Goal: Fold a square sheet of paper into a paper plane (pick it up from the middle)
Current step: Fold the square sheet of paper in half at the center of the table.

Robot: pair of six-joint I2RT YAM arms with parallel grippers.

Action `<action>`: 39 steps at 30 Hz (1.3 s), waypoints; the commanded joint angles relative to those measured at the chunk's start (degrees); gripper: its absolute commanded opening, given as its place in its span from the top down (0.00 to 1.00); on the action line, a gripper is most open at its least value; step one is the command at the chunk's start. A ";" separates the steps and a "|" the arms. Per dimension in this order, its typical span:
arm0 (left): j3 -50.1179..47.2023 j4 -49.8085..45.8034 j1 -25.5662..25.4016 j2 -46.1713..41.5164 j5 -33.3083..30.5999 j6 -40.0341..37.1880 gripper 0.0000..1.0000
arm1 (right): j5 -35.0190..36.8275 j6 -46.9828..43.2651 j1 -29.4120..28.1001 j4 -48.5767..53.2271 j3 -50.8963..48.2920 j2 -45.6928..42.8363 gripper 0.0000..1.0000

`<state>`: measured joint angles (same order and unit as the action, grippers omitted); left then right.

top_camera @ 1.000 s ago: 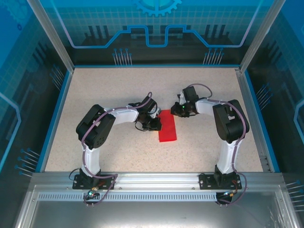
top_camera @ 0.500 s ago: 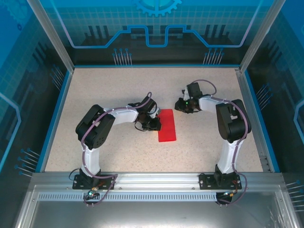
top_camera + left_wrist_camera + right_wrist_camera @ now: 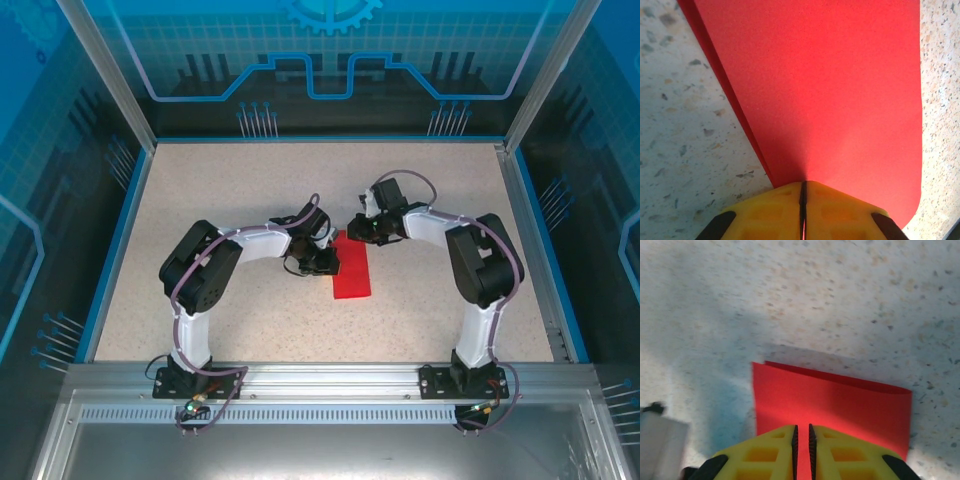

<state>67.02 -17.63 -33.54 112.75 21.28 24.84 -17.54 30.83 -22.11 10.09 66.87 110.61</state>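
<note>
From above, the folded red sheet point(image 3: 352, 270) lies on the table point(image 3: 220, 190) as a narrow strip, its long axis running straight away from the arms. The left gripper point(image 3: 328, 262) sits at its left long edge. The wrist view shows those fingers point(image 3: 840, 210) clenched on the paper, which stretches ahead of them. The right gripper point(image 3: 801, 427) hovers at the far short end, nearly closed; whether it grips, I cannot tell.

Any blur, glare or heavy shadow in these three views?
Top view: sharp, even light, no glare on the paper. Left wrist view: paper crisp, soft shadow just ahead of the yellow fingers. Right wrist view: tabletop slightly soft, bluish shadow across its left side.
</note>
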 commanded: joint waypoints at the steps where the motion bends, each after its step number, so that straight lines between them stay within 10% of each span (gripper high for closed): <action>1: -3.10 -6.42 0.90 2.03 -5.29 -2.06 0.90 | 2.23 -1.20 0.35 1.95 2.51 2.69 0.84; 39: -3.89 -7.47 1.64 0.88 -5.63 -2.68 0.90 | 0.61 -1.81 8.59 -1.55 2.86 2.61 0.84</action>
<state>65.41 -15.99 -32.73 111.90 21.19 23.59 -17.93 30.11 -14.24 9.74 70.85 116.20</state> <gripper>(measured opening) 0.100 0.162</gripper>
